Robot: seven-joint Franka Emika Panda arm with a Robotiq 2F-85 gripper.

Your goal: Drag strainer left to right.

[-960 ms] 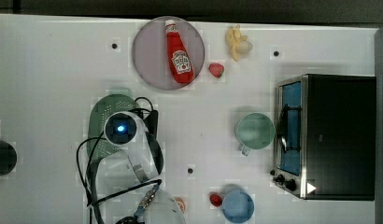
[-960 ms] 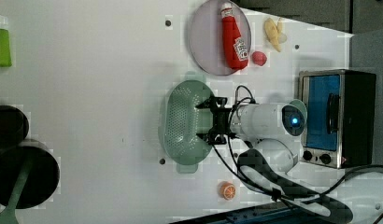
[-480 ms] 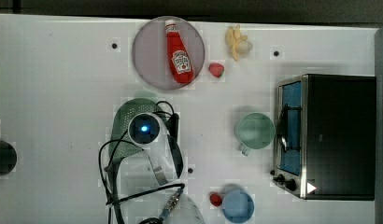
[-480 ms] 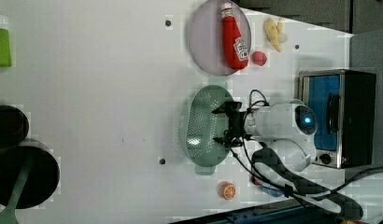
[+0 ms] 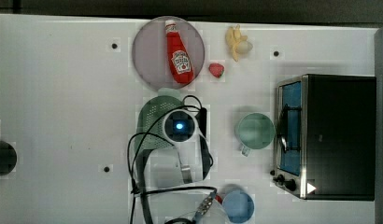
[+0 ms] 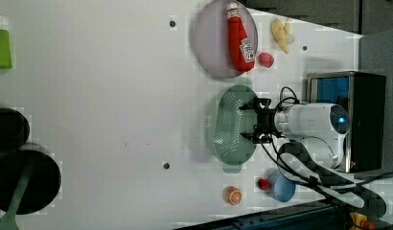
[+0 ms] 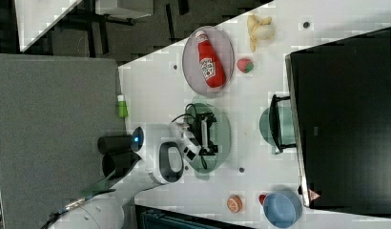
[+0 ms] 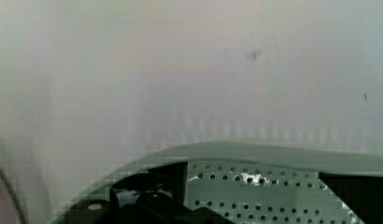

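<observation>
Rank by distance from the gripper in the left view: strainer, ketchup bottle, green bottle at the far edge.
Left view, from the gripper:
1. strainer: directly under the open fingers.
2. ketchup bottle: on the grey plate, toward the left view's top.
3. green bottle: the left view's far left edge, clearly farthest.

My white table (image 7: 155, 90) meets a grey panel (image 7: 55, 119); beyond the table, a dark floor, perhaps, with metal legs (image 7: 96, 24)
</observation>
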